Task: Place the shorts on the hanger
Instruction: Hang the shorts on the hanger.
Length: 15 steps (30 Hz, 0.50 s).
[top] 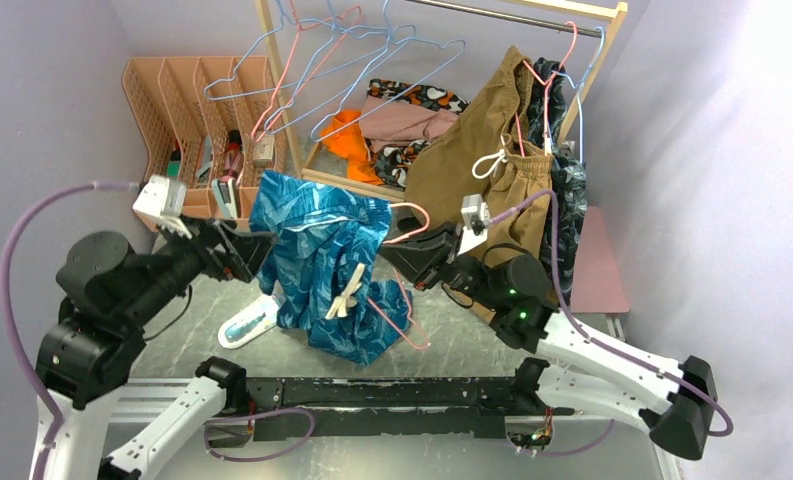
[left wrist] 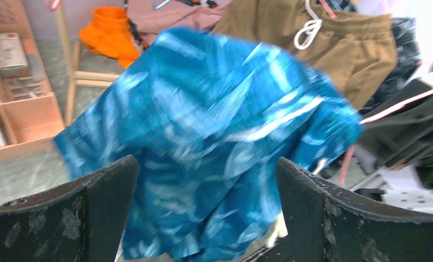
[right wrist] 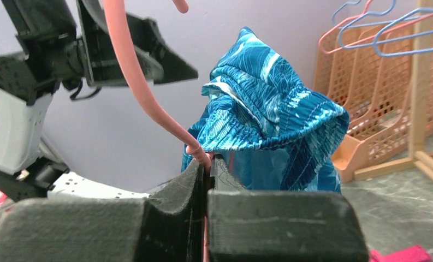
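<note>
The teal-blue leaf-print shorts (top: 322, 265) hang draped over the pink wire hanger (top: 404, 318) above the table, with the cream drawstring dangling in front. My right gripper (top: 400, 256) is shut on the hanger's wire (right wrist: 143, 93) at the shorts' right side. In the right wrist view the jaws (right wrist: 207, 164) pinch the wire just below the shorts (right wrist: 268, 103). My left gripper (top: 255, 250) is open at the shorts' left edge. In the left wrist view its fingers (left wrist: 94, 207) stand wide apart with the blurred shorts (left wrist: 214, 125) just beyond them, not gripped.
A wooden rack (top: 272, 60) at the back holds light-blue and pink hangers, tan-brown shorts (top: 472, 165) and a dark navy garment (top: 570, 195). A peach file organiser (top: 187, 95) stands back left. An orange cloth (top: 350, 140) lies under the rack. A white-teal object (top: 250, 322) lies on the table.
</note>
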{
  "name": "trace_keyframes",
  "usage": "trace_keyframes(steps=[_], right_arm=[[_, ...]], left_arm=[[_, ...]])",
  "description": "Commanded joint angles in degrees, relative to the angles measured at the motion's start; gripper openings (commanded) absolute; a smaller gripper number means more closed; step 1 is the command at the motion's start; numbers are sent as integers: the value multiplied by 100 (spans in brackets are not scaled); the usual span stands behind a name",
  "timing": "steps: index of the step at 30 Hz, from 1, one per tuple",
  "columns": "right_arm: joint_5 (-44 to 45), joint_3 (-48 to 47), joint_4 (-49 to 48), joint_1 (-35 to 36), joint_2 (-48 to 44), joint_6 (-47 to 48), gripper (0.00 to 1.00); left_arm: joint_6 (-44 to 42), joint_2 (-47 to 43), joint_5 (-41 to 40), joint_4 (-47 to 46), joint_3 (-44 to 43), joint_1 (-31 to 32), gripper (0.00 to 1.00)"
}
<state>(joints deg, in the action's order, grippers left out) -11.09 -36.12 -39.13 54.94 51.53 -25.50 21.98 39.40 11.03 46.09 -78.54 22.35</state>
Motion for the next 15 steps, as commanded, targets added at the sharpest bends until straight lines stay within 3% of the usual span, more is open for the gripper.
trace_keyframes(steps=[1,6,15], right_arm=[[365,-492,1195,-40,-561,645,0],[392,-673,1835,-38,-898,649,0],[379,-677,2121,-40,-1243,494,0]], left_arm=[[-847,-705,-796,-599,874,41,100],[-1375,-1030,-189,-1544,1549,41,94],[-2592,-903,288,-2039,2206,39,90]])
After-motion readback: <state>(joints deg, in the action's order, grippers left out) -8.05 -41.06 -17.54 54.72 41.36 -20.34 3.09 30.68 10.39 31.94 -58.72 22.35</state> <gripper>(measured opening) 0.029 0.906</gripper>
